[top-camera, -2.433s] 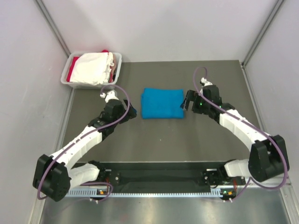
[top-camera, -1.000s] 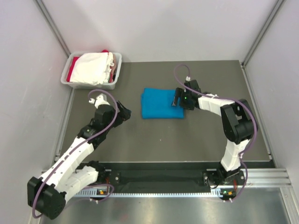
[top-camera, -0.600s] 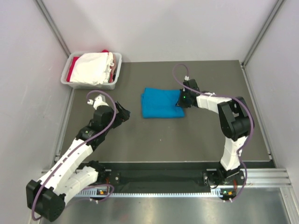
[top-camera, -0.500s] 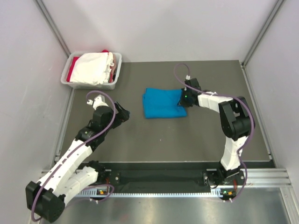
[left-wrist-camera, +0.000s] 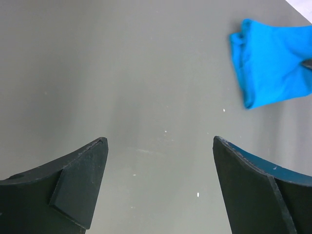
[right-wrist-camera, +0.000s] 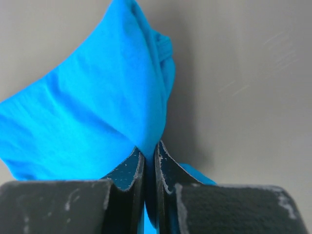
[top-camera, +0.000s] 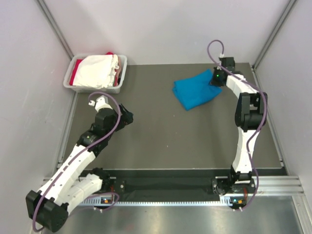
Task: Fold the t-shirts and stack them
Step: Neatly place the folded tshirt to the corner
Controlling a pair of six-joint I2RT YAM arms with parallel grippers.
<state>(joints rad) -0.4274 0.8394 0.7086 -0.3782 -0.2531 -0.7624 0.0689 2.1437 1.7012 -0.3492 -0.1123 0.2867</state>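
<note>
Step in hand: judged to be carrying the folded shirt to a stacking spot.
Right jaws: closed tight on 1 edge of the bright blue folded cloth t-shirt (right-wrist-camera: pixel 92 107). The cloth is pinched between the 2 fingers, and the rest spreads ahead of them and to their left.
Blue shirt's place: over the far right part of the dark grey table (top-camera: pixel 161 136), trailing from the right jaws. I cannot tell whether the free end drags or hangs clear.
Left jaws: wide open with nothing between them and bare table beneath. The blue shirt lies ahead and to their right, well apart.
Other shirts: a white cloth t-shirt (top-camera: pixel 97 68) and a red one (top-camera: pixel 73 78) sit in the pale grey plastic tub (top-camera: pixel 124 66), beyond the left jaws and to their left.
Doing it well: hold the pinch firm, travel low and slow so the layers stay together, lay the trailing end down first, and let go only once the bundle lies flat.
Risk: held by 1 edge, the folds may slide open or skew.
</note>
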